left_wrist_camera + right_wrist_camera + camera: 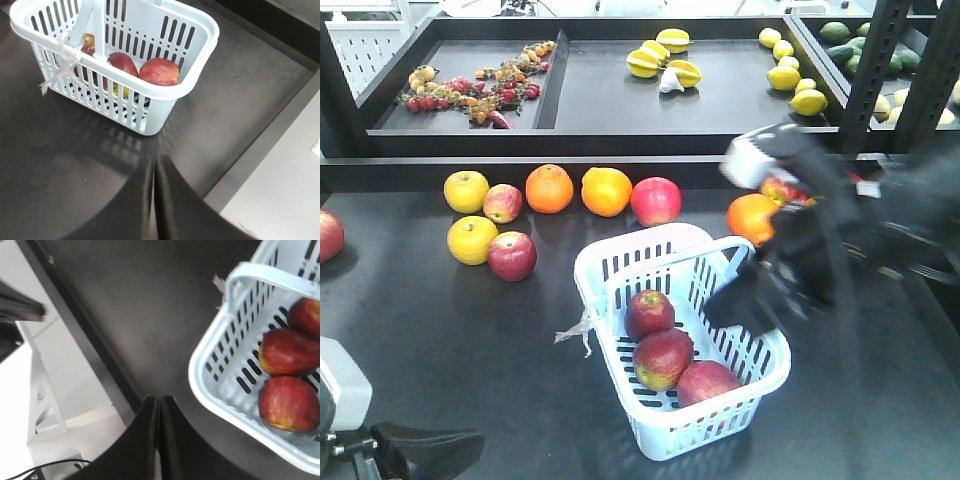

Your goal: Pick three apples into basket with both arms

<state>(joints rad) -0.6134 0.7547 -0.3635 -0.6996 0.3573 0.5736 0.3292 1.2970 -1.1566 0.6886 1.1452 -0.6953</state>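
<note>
The pale blue basket (690,432) stands at the table's middle with three dark red apples inside: one at the back (649,313), one in the middle (663,358), one at the front (706,381). My right gripper (720,308) is blurred beside the basket's right rim. In its wrist view the right gripper (159,400) is shut and empty, left of the basket (200,385) and apples (289,402). My left gripper (470,442) sits low at the front left. In its own view the left gripper (154,162) is shut, short of the basket (125,105).
Loose fruit lies behind the basket: yellow apples (467,190), red apples (512,255), oranges (549,188) and another orange (753,217) under the right arm. A shelf behind holds lemons (784,76). A black frame post (865,70) stands at the right.
</note>
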